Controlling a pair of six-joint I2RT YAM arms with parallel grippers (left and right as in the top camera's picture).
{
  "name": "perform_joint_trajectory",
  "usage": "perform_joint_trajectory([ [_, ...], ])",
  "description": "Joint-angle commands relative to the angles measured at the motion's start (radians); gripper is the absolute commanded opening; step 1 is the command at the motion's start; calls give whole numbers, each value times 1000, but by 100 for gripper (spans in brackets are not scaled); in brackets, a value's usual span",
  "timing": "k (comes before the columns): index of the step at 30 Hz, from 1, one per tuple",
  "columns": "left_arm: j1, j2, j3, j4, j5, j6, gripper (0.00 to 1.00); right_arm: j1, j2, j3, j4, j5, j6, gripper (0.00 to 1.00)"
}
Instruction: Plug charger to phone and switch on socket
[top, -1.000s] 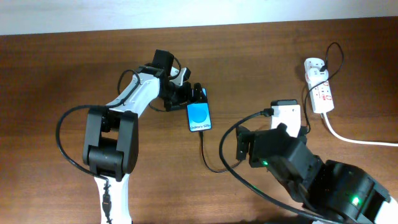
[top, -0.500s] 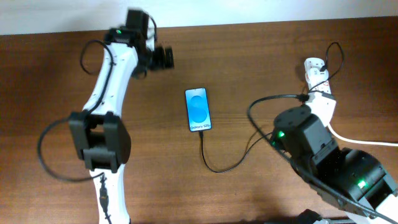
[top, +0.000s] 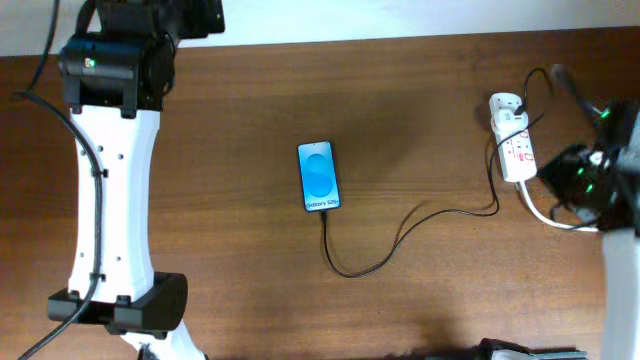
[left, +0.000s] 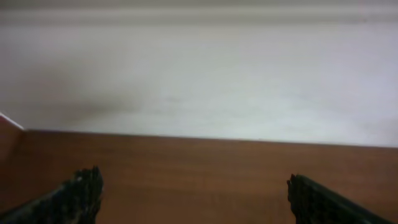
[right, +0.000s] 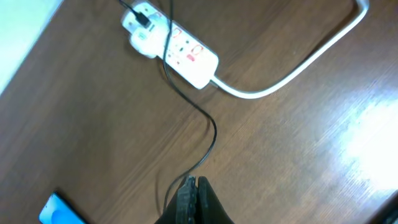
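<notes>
The phone (top: 318, 177) lies flat mid-table with its blue screen lit; one corner of it (right: 59, 210) shows in the right wrist view. The charger (top: 400, 240), a thin black cable, runs from the phone's lower edge in a loop to the white socket (top: 515, 145) at the back right. My right gripper (right: 194, 182) is shut with nothing between its fingers, high over the charger (right: 208, 134) and in front of the socket (right: 180, 53). My left gripper (left: 193, 186) stands wide open over bare wood at the table's far edge.
A thick white cord (top: 560, 222) leaves the socket toward the right edge. The left arm (top: 110, 170) stretches along the left side of the table. The right arm (top: 595, 175) hangs blurred at the right edge. A white wall (left: 199, 74) borders the table's back.
The left arm has swung away from the phone to the back left corner. The right arm has drawn back from the front middle, past the socket, to the right edge.
</notes>
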Motion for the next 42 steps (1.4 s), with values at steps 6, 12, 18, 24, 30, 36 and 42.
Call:
perform_joint_trajectory([
  [6, 25, -124, -21, -72, -21, 38, 99, -146, 417, 270, -3, -180, -118, 4],
  [12, 25, -317, -144, -114, -21, 38, 100, -148, 745, 435, 7, -289, -83, 4],
  [18, 55, -668, -575, 144, -51, 39, 99, -178, 892, 437, 143, -352, -76, 4],
  [24, 174, -985, -925, 445, -90, 39, 99, -181, 922, 437, 236, -351, 40, 4],
  [30, 284, -1169, -1072, 563, -89, 38, 99, -172, 998, 437, 252, -363, 114, 4],
  [36, 319, -1184, -1080, 570, -89, 37, 99, -149, 1016, 437, 315, -363, 162, 4],
  [42, 319, -1184, -1080, 570, -89, 38, 99, -124, 1016, 437, 347, -347, 191, 4],
])
